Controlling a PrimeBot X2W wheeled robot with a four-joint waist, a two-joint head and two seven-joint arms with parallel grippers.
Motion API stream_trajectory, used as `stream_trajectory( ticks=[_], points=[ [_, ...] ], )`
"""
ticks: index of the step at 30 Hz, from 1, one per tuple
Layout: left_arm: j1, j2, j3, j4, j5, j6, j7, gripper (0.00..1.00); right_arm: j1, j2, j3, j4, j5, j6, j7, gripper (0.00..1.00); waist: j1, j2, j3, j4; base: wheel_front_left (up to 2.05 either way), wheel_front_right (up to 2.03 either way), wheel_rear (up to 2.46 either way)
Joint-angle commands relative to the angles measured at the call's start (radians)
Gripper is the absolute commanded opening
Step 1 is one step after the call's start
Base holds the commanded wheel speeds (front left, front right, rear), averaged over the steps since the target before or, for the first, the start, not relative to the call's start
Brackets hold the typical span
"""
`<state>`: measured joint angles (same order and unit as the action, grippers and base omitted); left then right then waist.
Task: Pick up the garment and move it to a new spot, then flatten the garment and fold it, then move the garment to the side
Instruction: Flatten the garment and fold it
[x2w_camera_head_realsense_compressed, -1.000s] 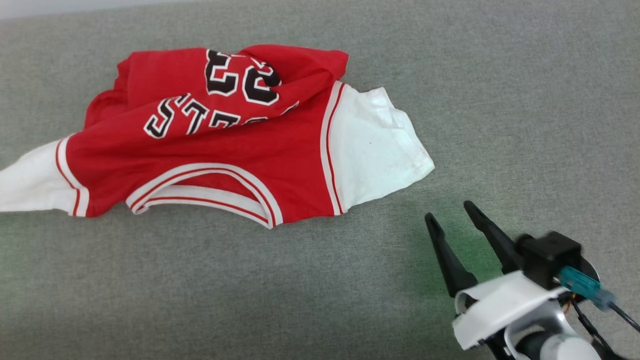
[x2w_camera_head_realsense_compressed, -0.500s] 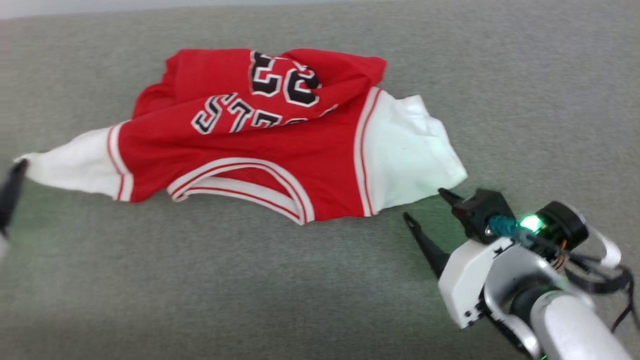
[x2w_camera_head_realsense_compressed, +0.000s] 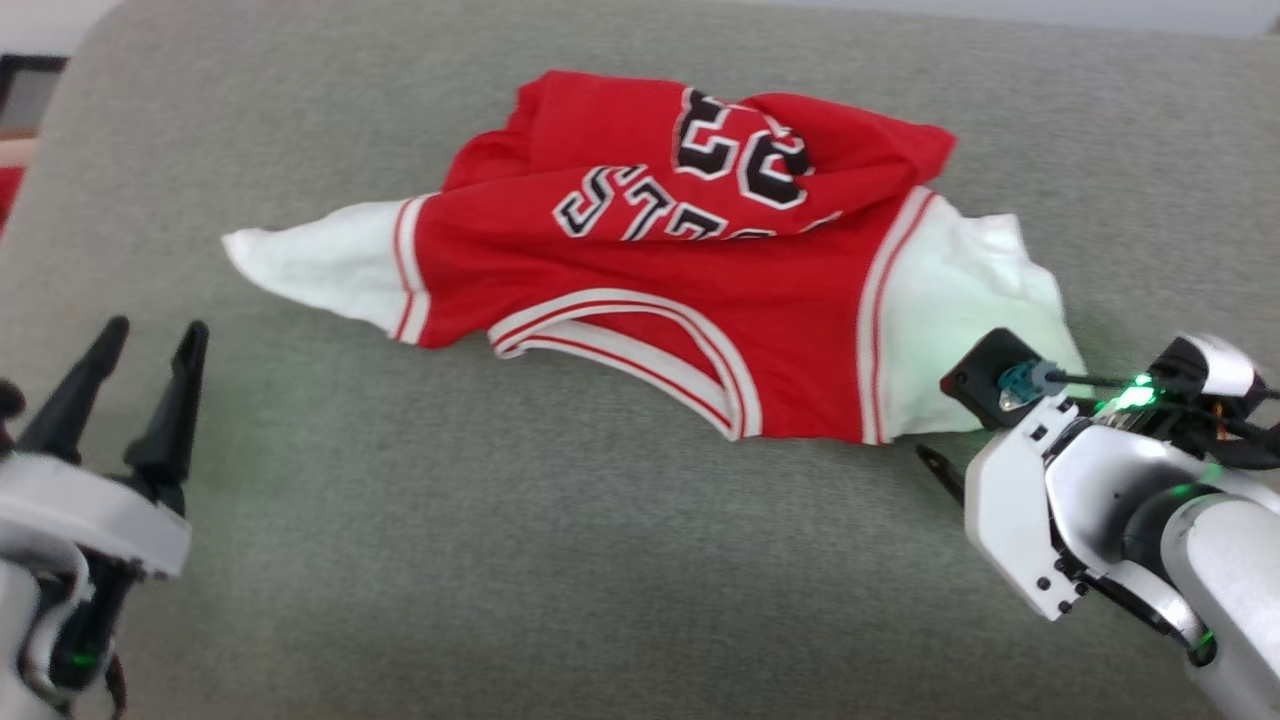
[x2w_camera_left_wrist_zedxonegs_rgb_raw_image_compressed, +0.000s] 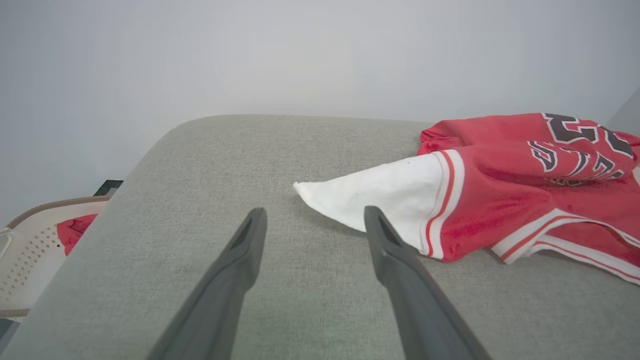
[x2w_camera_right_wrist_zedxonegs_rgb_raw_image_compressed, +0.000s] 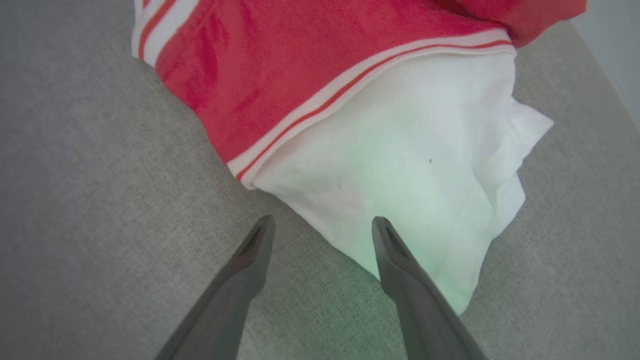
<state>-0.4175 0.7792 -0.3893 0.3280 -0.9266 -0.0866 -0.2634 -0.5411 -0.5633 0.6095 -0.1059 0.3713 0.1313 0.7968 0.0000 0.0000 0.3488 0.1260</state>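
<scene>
The garment (x2w_camera_head_realsense_compressed: 660, 270) is a red jersey with white sleeves and black lettering, lying crumpled on the grey cushion (x2w_camera_head_realsense_compressed: 560, 560). My left gripper (x2w_camera_head_realsense_compressed: 152, 335) stands open at the lower left, a short way back from the pointed tip of the left sleeve (x2w_camera_head_realsense_compressed: 300, 265). In the left wrist view, the left gripper (x2w_camera_left_wrist_zedxonegs_rgb_raw_image_compressed: 315, 212) has that sleeve tip (x2w_camera_left_wrist_zedxonegs_rgb_raw_image_compressed: 350, 197) just beyond its fingertips, and the garment (x2w_camera_left_wrist_zedxonegs_rgb_raw_image_compressed: 505, 185) spreads to the right. My right gripper (x2w_camera_right_wrist_zedxonegs_rgb_raw_image_compressed: 321, 222) is open at the near edge of the right sleeve (x2w_camera_right_wrist_zedxonegs_rgb_raw_image_compressed: 400, 165), one finger over the white cloth. Its mount hides part of the right gripper (x2w_camera_head_realsense_compressed: 945, 430).
The cushion's rounded left edge (x2w_camera_left_wrist_zedxonegs_rgb_raw_image_compressed: 125, 190) drops off near my left arm. Beyond it stands a beige perforated basket (x2w_camera_left_wrist_zedxonegs_rgb_raw_image_compressed: 25, 245) with something red inside. A pale wall rises behind the cushion. Bare grey fabric stretches in front of the garment.
The head view has swung left, shifting the picture right. My right gripper has come forward to the right sleeve's edge. My left gripper, at the left sleeve's tip before, now stands back, open.
</scene>
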Motion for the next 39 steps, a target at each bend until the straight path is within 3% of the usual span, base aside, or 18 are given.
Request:
stream_trajectory(
  ticks=[1,6,7,8,9,13,16,19,24,29,34,39],
  points=[
    [0.036,-0.022,0.043,-0.016,0.043,-0.006,0.000,1.00,-0.016,-0.009,0.014,0.006,0.015,-0.001,0.008,1.00,0.0000,0.0000,0.006,0.043,0.00,0.00,0.00],
    [0.128,-0.102,0.179,-0.067,0.162,-0.031,-0.001,1.00,-0.065,-0.069,0.072,0.051,0.062,-0.001,0.047,1.00,0.0000,0.0000,0.022,0.067,0.00,0.00,0.00],
    [0.137,-0.112,0.196,-0.069,0.177,-0.035,-0.001,1.00,-0.070,-0.074,0.075,0.061,0.070,-0.001,0.045,0.95,0.0000,0.0000,0.026,0.070,0.00,0.00,0.00],
    [0.144,-0.117,0.206,-0.070,0.193,-0.038,-0.001,1.00,-0.072,-0.078,0.079,0.072,0.074,-0.001,0.042,0.35,0.0000,0.0000,0.030,0.071,0.00,0.00,0.00],
    [0.148,-0.122,0.215,-0.070,0.207,-0.038,-0.001,1.00,-0.076,-0.081,0.087,0.082,0.080,-0.001,0.041,0.00,0.0000,0.0000,0.034,0.072,0.00,0.00,0.00],
    [0.144,-0.100,0.206,-0.068,0.250,-0.044,-0.001,1.00,-0.080,-0.068,0.084,0.114,0.089,-0.001,0.028,0.00,0.0000,0.0000,0.046,0.064,0.00,0.00,0.00],
    [0.105,-0.027,0.124,-0.084,0.263,-0.045,-0.001,1.00,-0.079,-0.050,0.072,0.120,0.085,-0.001,0.013,0.00,0.0000,0.0000,0.055,0.051,0.00,0.00,0.00],
    [0.039,0.092,-0.022,-0.103,0.254,-0.045,0.014,1.00,-0.092,-0.035,0.068,0.117,0.073,-0.001,0.007,0.00,0.0000,0.0000,0.070,0.035,0.00,0.00,0.00],
    [-0.156,0.276,-0.325,-0.169,0.202,-0.043,0.126,1.00,-0.122,0.001,0.064,0.112,0.061,-0.001,0.011,0.00,0.0000,0.0000,0.113,0.004,0.00,0.00,0.00],
    [-0.418,0.382,-0.613,-0.226,0.184,-0.043,0.218,1.00,-0.160,0.028,0.081,0.120,0.048,-0.001,0.023,0.00,0.0000,0.0000,0.166,-0.018,0.00,0.00,0.00],
    [-0.657,0.389,-0.842,-0.194,0.204,-0.043,0.232,1.00,-0.195,0.056,0.102,0.137,0.036,-0.001,0.027,0.00,0.0000,0.0000,0.200,-0.041,0.00,0.00,0.00],
    [-0.754,0.356,-0.891,-0.140,0.233,-0.043,0.230,1.00,-0.203,0.070,0.112,0.159,0.027,-0.002,0.027,0.00,0.0000,0.0000,0.220,-0.052,0.00,0.00,0.00]
  ],
)
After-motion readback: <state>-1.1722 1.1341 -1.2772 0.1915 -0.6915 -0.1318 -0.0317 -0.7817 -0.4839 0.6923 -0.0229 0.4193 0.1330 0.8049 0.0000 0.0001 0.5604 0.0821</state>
